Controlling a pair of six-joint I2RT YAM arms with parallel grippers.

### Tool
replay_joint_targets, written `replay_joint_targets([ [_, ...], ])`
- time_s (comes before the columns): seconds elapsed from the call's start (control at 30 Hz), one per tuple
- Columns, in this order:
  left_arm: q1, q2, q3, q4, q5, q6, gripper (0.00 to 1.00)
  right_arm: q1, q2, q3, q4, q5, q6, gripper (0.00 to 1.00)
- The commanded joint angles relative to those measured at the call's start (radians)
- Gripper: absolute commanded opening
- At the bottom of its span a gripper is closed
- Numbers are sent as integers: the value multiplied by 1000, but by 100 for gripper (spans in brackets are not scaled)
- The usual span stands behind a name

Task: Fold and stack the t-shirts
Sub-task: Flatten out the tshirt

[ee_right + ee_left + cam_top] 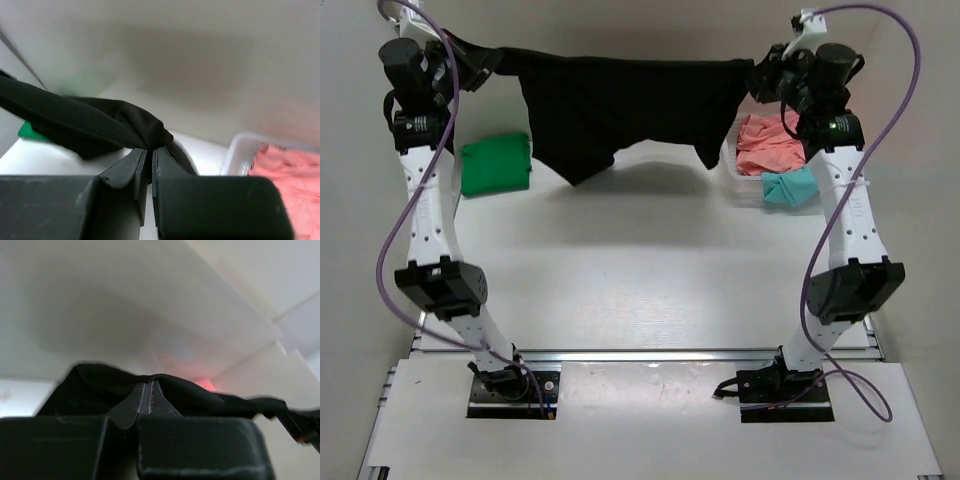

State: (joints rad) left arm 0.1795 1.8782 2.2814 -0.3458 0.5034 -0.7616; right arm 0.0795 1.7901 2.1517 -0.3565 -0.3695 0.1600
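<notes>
The black t-shirt (pixel 620 110) hangs stretched in the air between both grippers over the far part of the table. My left gripper (pixel 480 62) is shut on its left end, seen as black cloth (pixel 100 390) in the left wrist view. My right gripper (pixel 760 75) is shut on its right end, a bunched black fold (pixel 100 125) in the right wrist view. A folded green t-shirt (pixel 495 165) lies at the far left. The coral-pink t-shirt (pixel 772 145) and teal t-shirt (pixel 790 187) lie in the basket.
The white plastic basket (pixel 732 165) stands at the far right, under my right arm; its rim shows in the right wrist view (pixel 240 145). A white wall runs behind the table.
</notes>
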Motion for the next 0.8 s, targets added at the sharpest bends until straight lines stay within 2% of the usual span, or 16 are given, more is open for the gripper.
replay_joint_targets([
  [0.0,-47,-204,-200,-30,14,114,0,-14,-101,-224,30,-22,-25,0],
  [0.13,-132,-409,-494,-142,-23,195,0,-18,-269,-611,54,-61,-31,0],
  [0.2,-162,-516,-729,-175,-72,215,0,-1,-343,-766,42,-59,-28,0],
  [0.3,-163,-745,-1038,-232,-136,234,0,0,-467,-1052,13,-54,-34,0],
  [0.33,-160,-789,-1104,-234,-137,232,0,8,-518,-1091,10,-57,-33,0],
  [0.43,-124,-989,-1461,-242,-155,194,0,26,-615,-1292,-10,-91,2,0],
  [0.5,-129,-1098,-1557,-277,-167,185,0,45,-646,-1349,-77,-92,-1,0],
  [0.63,-205,-1163,-1663,-395,-198,168,0,43,-699,-1438,-203,-105,24,0],
  [0.77,-180,-1249,-1723,-469,-192,165,0,34,-725,-1498,-282,-108,59,0],
])
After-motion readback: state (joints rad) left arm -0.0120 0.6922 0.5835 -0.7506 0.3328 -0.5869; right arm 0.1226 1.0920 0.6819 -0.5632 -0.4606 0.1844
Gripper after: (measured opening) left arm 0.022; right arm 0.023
